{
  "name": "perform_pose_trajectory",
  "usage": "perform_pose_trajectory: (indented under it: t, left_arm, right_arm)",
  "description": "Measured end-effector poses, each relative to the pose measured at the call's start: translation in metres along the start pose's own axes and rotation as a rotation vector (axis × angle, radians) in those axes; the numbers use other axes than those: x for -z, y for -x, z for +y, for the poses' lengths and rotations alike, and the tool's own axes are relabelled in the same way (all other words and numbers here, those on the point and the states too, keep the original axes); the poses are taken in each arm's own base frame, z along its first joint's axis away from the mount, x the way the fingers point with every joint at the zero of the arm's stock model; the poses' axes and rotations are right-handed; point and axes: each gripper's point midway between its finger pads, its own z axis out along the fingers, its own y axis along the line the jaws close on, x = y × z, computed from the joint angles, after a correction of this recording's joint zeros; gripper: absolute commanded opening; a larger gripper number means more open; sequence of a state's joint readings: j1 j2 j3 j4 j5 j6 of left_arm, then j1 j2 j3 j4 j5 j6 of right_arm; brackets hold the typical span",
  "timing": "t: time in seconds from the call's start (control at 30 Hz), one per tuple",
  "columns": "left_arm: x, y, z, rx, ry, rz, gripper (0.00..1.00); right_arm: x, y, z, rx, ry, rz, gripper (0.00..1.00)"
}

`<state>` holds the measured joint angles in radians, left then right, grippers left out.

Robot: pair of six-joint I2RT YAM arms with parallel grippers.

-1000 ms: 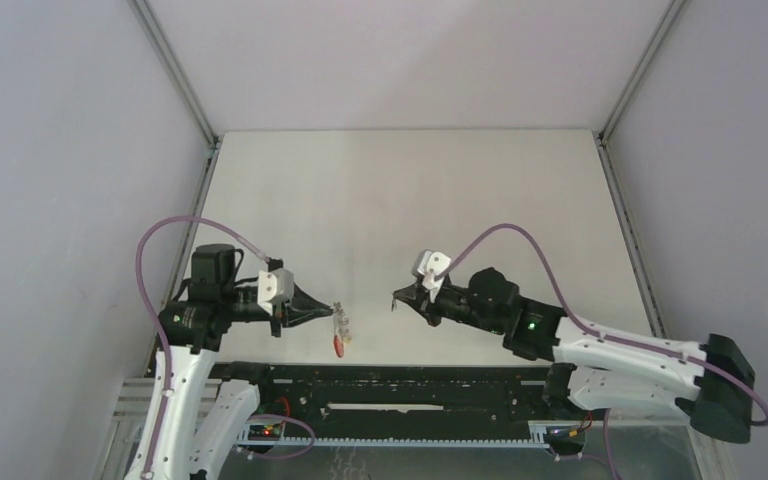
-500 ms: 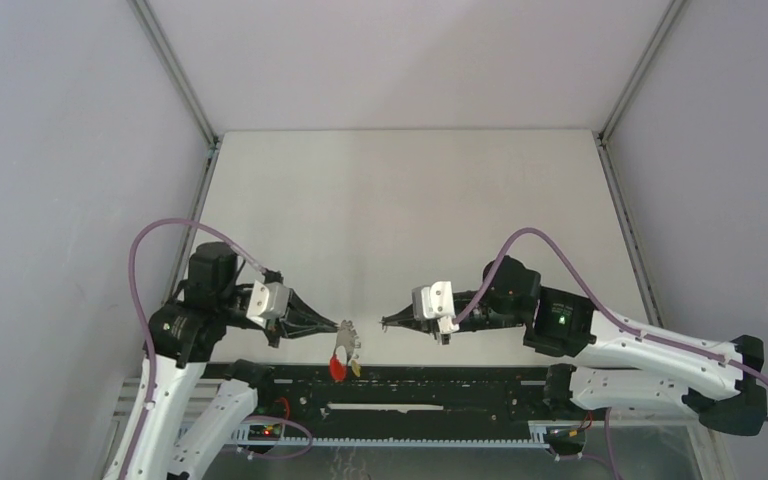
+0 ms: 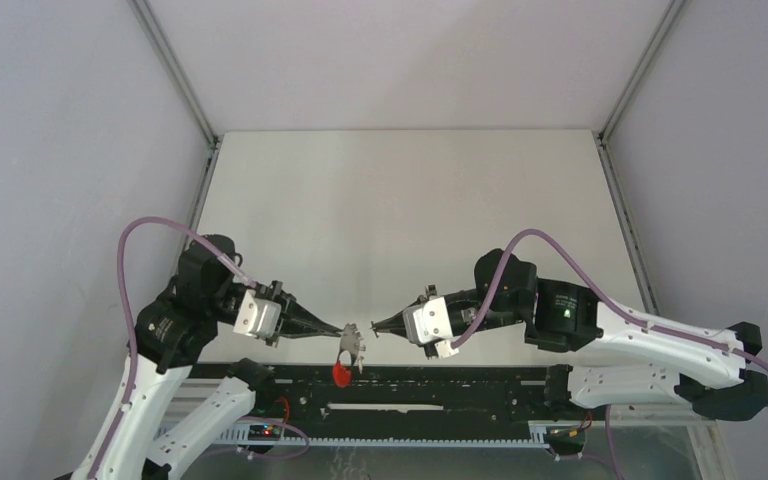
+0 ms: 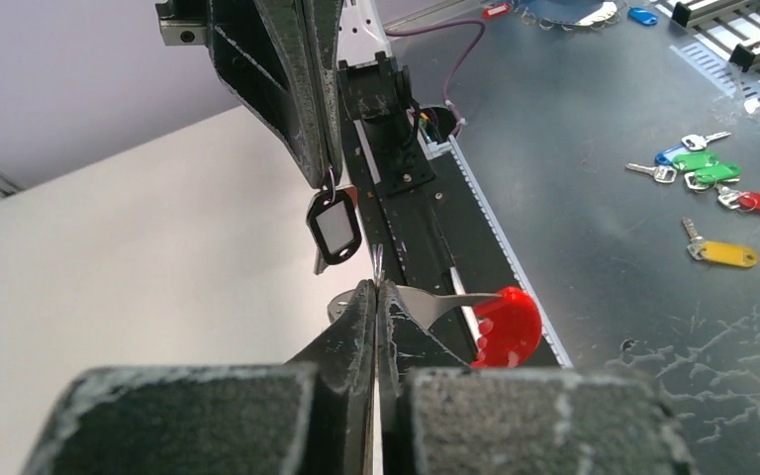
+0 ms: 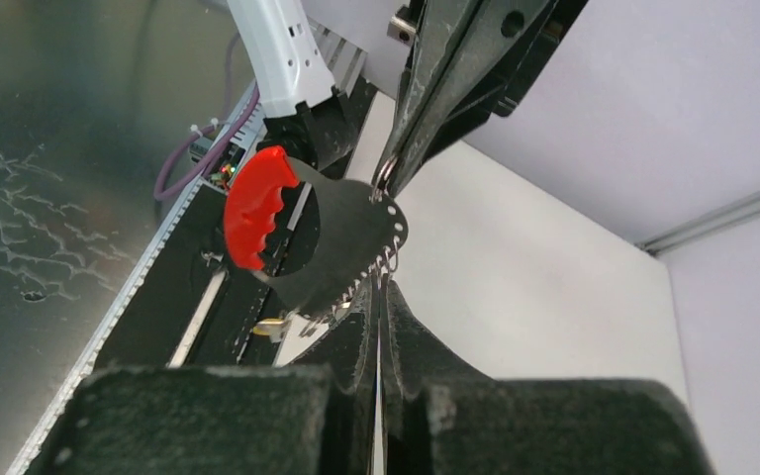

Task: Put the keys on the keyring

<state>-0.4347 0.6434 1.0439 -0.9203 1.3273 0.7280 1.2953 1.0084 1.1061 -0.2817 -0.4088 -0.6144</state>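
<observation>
Task incomplete: left gripper [image 3: 344, 329], clamped on the keyring [image 4: 506, 325], and right gripper [image 3: 374, 327], pinching the black-tagged key [image 4: 333, 227], meet tip to tip at near centre, key apparently unthreaded; yellow-tagged key not discernible.

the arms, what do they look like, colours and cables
The left arm and right arm have white links, black joints and a looping purple cable each. Fingers are black, tapered, scuffed. A green light glows on the right.

Spare tagged keys [image 4: 705, 161] on grey surface [image 4: 604, 129]
</observation>
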Motion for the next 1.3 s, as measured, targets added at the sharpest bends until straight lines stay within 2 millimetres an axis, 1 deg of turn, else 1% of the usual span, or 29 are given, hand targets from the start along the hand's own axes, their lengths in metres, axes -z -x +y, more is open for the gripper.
perform_pose_trajectory:
  t: [0.17,0.37,0.47,0.53,0.7,0.93,1.07,1.3]
  left_arm:
    - [-0.003,0.007,-0.001,-0.089,-0.021,0.008,0.00]
    - [-0.005,0.010,-0.001,-0.216,-0.035,0.024,0.00]
    - [-0.006,0.013,0.000,-0.255,-0.036,0.026,0.00]
    - [-0.005,0.016,0.001,-0.272,-0.035,0.026,0.00]
    - [-0.005,0.025,0.005,-0.287,-0.030,0.024,0.00]
    - [-0.008,0.025,0.008,-0.249,-0.033,0.023,0.00]
    - [-0.009,0.027,0.009,-0.233,-0.033,0.017,0.00]
    - [-0.010,0.034,0.009,-0.203,-0.032,-0.002,0.00]
  right_arm:
    - [-0.001,0.016,0.000,0.068,0.014,-0.003,0.00]
    - [0.001,0.026,0.000,0.120,0.037,0.014,0.00]
    - [0.001,0.032,0.000,0.142,0.048,0.015,0.00]
    - [0.000,0.032,0.002,0.154,0.056,0.022,0.00]
    - [-0.002,0.031,0.004,0.187,0.070,0.040,0.00]
    - [-0.008,0.027,0.003,0.218,0.075,0.071,0.00]
    - [-0.008,0.023,0.000,0.231,0.066,0.094,0.00]
    - [-0.005,0.030,-0.011,0.259,0.027,0.102,0.00]
